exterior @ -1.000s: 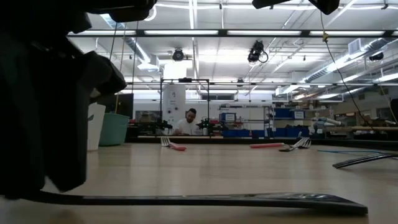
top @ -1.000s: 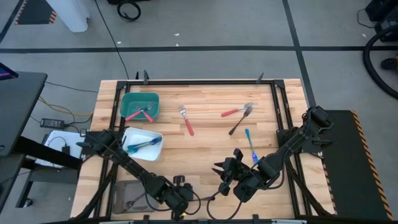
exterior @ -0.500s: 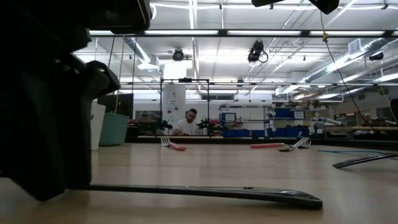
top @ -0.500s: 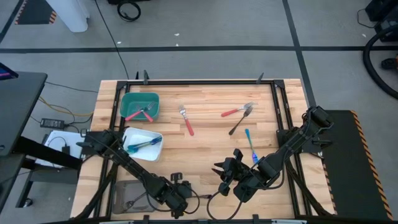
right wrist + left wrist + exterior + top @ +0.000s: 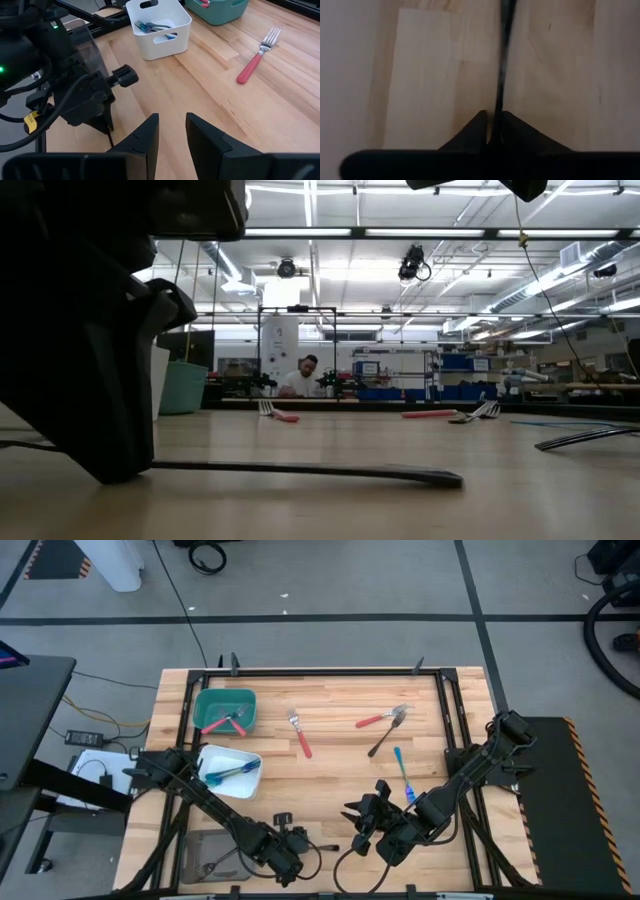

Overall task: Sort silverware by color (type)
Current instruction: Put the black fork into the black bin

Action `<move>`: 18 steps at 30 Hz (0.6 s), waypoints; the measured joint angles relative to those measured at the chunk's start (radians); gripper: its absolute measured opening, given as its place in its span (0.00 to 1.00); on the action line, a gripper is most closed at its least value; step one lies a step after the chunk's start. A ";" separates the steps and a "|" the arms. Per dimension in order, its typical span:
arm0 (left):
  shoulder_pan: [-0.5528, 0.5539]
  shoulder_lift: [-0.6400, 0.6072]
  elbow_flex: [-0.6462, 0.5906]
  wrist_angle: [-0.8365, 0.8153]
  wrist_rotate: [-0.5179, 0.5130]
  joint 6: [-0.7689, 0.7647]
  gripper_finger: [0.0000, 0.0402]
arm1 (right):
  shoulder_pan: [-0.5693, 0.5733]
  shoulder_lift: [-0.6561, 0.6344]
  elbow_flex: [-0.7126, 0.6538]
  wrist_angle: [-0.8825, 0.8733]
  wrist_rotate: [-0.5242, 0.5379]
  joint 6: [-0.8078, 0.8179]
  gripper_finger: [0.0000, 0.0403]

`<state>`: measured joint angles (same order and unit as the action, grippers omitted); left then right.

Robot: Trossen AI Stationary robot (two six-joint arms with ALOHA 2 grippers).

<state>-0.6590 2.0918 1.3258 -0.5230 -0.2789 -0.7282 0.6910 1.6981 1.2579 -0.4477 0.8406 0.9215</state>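
- Two dark arms of mine work at the pale wooden table [image 5: 330, 775]; they reach in from its left and right sides in the high view.
- My left gripper [image 5: 493, 131] sits low at the near edge, left of centre, its fingers [image 5: 472, 131] drawn in against a slim dark grey metal utensil [image 5: 330, 471] that passes between their tips; the utensil lies flat on the wood, stretching away from the gripper.
- My right gripper [image 5: 172, 131] hovers near the near edge, right of centre, fingers parted with nothing between them, pointing toward the left arm's wrist.
- A red-handled fork [image 5: 300, 734] lies alone on the middle of the table; the right wrist view shows it too [image 5: 257, 58].
- A second red-handled utensil [image 5: 378, 719] lies farther right, its head touching that of an all-metal grey fork [image 5: 385, 736].
- A blue-handled utensil [image 5: 402, 771] lies just beside the right arm, toward the table's right side.
- The green plastic bin [image 5: 207, 700] at the far left corner holds red-handled pieces.
- The white plastic bin [image 5: 252, 774], just nearer than the green one, holds blue-handled pieces.
- The grey tray [image 5: 200, 843] at the near left corner holds a dark metal piece; its type I cannot tell.
- In the low view, a person [image 5: 303, 378] sits at a bench far behind the table.
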 joint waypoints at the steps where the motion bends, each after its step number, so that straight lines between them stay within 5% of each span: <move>1: 0.000 0.000 0.000 -0.002 -0.001 0.003 0.12 | 0.000 0.000 0.000 0.000 0.000 0.000 0.26; 4: 0.001 0.000 0.000 -0.003 -0.007 0.007 0.05 | 0.000 0.000 0.000 0.002 0.000 0.000 0.26; 18: -0.018 -0.054 0.016 -0.011 -0.023 0.084 0.05 | 0.001 0.000 0.000 0.002 -0.005 0.000 0.26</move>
<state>-0.6769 2.0381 1.3422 -0.5338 -0.3020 -0.6444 0.6922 1.6981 1.2579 -0.4461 0.8352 0.9215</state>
